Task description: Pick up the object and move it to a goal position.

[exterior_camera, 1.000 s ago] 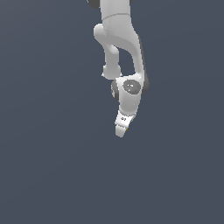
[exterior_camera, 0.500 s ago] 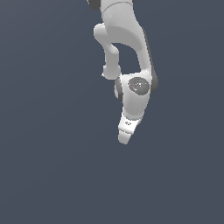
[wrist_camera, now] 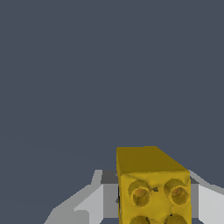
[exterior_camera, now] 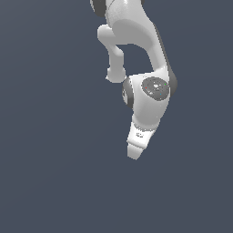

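Observation:
The object (wrist_camera: pixel 153 186) is a yellow-gold block with round studs on the face toward the wrist camera. It sits between my gripper's (wrist_camera: pixel 153 205) two white fingers (wrist_camera: pixel 94 199), which press against its sides. In the exterior view the white arm hangs from the top of the picture, with the gripper (exterior_camera: pixel 134 154) pointing down over the plain dark grey ground. In that view the object is hidden behind the fingers.
Only a flat, uniform dark grey surface (exterior_camera: pixel 54 182) shows around the arm in both views. No goal marker or other object is in sight.
The gripper has moved downward and slightly toward the exterior view's right, and the arm looks larger in the picture. The wrist has tilted a little.

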`<state>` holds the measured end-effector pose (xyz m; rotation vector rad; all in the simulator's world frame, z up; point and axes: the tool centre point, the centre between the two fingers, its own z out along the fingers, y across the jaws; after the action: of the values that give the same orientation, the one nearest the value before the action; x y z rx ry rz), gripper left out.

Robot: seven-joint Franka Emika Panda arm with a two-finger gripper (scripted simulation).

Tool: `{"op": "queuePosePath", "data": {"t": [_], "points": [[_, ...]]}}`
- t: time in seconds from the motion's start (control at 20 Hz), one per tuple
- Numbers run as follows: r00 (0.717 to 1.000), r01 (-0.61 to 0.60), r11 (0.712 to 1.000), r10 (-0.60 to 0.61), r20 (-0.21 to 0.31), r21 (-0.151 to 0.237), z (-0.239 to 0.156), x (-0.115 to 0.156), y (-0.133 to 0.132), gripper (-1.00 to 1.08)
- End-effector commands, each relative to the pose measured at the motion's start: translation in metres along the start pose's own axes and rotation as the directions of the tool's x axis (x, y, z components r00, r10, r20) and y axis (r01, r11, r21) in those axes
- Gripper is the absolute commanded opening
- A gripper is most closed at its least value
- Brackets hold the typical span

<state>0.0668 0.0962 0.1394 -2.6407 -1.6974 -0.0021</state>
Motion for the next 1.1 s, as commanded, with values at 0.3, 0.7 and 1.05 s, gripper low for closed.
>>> {"op": "queuePosePath", "data": {"t": [0.3, 0.7, 1.05], "points": [[1.0, -0.001, 1.0, 0.001, 0.001, 0.0, -0.031, 0.021, 0.032, -1.0], [1.0, -0.001, 1.0, 0.001, 0.002, -0.001, -0.05, 0.036, 0.053, -1.0], [1.0, -0.001, 1.0, 0.001, 0.002, -0.001, -0.059, 0.042, 0.062, -1.0]]}}
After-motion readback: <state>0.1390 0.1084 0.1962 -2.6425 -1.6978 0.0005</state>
